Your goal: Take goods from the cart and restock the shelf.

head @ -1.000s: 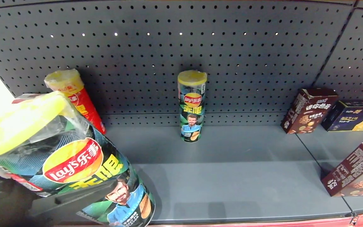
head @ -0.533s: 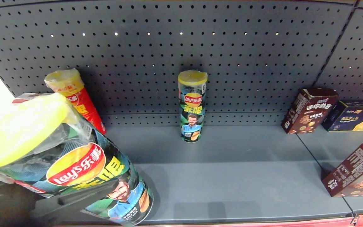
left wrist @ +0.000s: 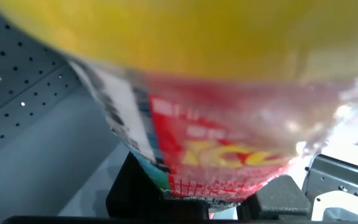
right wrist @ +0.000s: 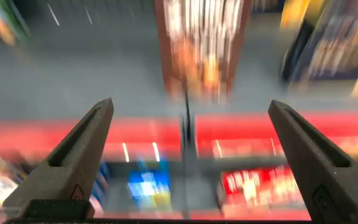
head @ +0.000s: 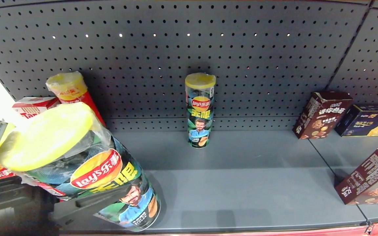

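Jaws on our left gripper clench the green chip can; our right gripper's gape empty. At the gray shelf's front-left edge, the can has shifted inward and stands straighter, so we judge set-down close.

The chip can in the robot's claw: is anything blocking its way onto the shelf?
Nothing visible does. The chip can is at the shelf's front left, bare shelf beside it; another can stands apart at the back.
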{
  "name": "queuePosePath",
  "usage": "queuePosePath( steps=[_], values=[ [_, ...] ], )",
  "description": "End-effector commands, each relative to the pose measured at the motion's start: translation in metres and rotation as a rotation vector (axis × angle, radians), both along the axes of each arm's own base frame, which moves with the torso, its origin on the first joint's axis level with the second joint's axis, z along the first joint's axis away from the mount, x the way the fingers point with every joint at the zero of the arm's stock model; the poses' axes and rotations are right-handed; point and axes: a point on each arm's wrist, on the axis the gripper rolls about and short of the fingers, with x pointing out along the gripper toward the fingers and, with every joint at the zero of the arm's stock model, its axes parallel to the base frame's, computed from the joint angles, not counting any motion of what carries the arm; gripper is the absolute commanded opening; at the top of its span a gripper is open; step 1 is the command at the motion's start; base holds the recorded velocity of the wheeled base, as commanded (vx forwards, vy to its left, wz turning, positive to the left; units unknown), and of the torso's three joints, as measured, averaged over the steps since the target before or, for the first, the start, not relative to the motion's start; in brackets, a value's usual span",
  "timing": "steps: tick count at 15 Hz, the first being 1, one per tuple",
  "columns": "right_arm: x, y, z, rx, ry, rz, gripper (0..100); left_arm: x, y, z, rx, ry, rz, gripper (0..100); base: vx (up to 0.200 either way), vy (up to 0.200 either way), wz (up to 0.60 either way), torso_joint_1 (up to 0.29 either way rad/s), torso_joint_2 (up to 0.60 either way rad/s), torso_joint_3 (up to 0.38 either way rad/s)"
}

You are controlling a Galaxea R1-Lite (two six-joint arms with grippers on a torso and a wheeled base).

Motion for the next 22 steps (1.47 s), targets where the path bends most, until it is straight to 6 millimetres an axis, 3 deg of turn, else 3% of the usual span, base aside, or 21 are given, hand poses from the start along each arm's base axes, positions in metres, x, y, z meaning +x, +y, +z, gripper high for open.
queuePosePath(
  steps=[1,5,10,11,12,13,16,17,22],
  values=[
    [0.024,0.000,0.120,0.044,-0.034,0.069,100,0.000,-0.001,-0.004,0.007,0.016,-0.005,0,0.000,0.000,0.00,0.000,0.00,0.000],
    [0.083,0.010,0.153,-0.136,0.040,0.275,100,0.001,-0.001,0.002,-0.002,0.001,-0.005,0,0.000,0.000,0.00,0.000,0.00,0.000],
    [0.141,0.038,0.167,-0.170,0.118,0.459,100,0.001,0.000,0.000,-0.006,0.017,0.001,0,0.000,0.000,0.00,0.000,0.00,0.000],
    [0.141,0.038,0.167,-0.170,0.118,0.459,100,0.001,0.000,0.000,-0.006,0.017,0.001,0,0.000,0.000,0.00,0.000,0.00,0.000],
    [0.161,0.056,0.175,-0.179,0.120,0.539,100,0.002,-0.001,-0.001,-0.006,0.022,-0.002,0,0.000,0.000,0.00,0.000,0.00,0.000],
    [0.163,0.058,0.177,-0.179,0.116,0.548,100,0.002,-0.001,-0.001,-0.006,0.023,0.000,0,0.000,0.000,0.00,0.000,0.00,0.000],
    [0.199,0.088,0.192,-0.183,0.110,0.623,100,0.002,-0.001,-0.003,-0.001,0.032,0.000,0,0.000,0.000,0.00,0.000,0.00,0.000],
    [0.202,0.090,0.193,-0.183,0.111,0.628,100,0.003,-0.001,-0.003,-0.002,0.030,0.000,0,0.000,0.000,0.00,0.000,0.00,0.000],
    [0.230,0.118,0.182,-0.185,0.140,0.765,100,0.003,-0.001,-0.002,-0.004,0.030,0.000,0,0.000,0.000,0.00,0.000,0.00,0.000]
  ],
)
